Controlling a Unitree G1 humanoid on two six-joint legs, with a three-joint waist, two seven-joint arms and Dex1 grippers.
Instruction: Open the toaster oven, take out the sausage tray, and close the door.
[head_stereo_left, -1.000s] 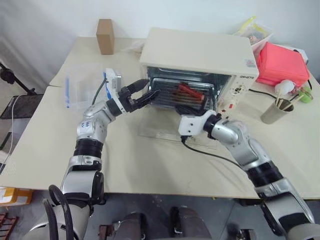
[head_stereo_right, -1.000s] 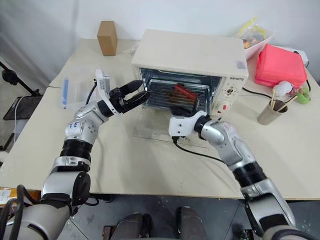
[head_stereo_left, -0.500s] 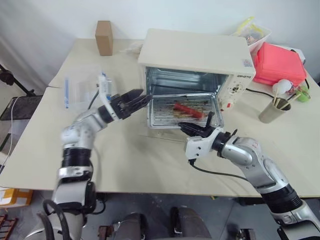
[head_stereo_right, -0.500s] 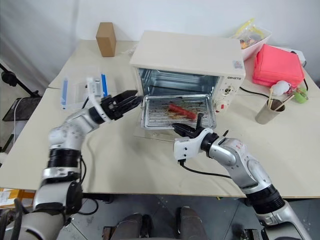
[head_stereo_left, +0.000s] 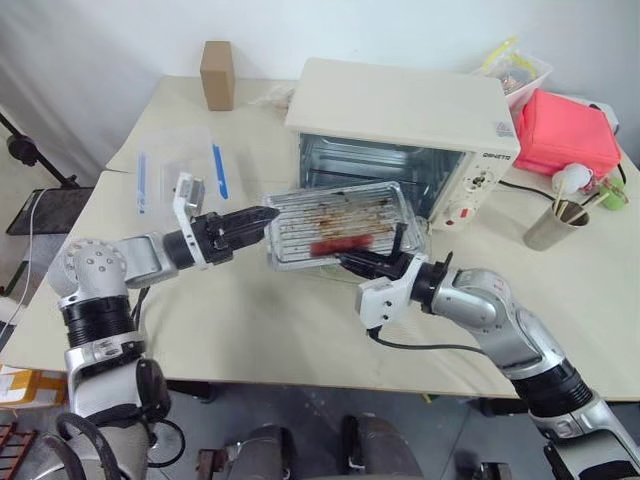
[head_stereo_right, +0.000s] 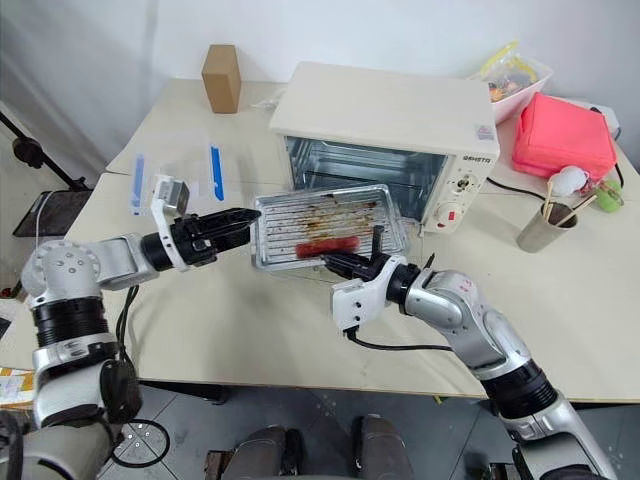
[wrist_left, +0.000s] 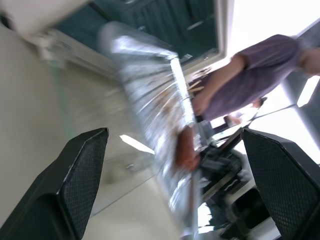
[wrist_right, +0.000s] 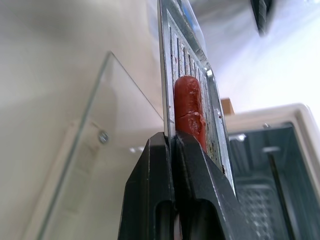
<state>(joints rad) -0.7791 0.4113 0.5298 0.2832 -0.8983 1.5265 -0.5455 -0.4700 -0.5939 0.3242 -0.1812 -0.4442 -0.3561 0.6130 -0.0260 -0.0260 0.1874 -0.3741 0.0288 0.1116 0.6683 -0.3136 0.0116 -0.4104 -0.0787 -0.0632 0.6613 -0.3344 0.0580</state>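
Observation:
The cream-white toaster oven stands open at the back of the table, its cavity bare. Its glass door lies folded down flat in front. The shiny sausage tray hangs tilted in the air over the door, outside the oven, with a red sausage near its front edge. My right gripper is shut on that front rim, just beside the sausage. My left gripper is open, fingers wide apart, its tips close by the tray's left edge; I cannot tell if they touch.
A clear plastic box with blue clips lies left of the oven and a cardboard box stands behind it. A red box, a cup of sticks and a white basket sit right. A person in purple stands beyond the table.
My right gripper has drawn the tray out of the oven and toward me, lifting it over the door. My left arm has pulled back leftward and rolled its wrist.

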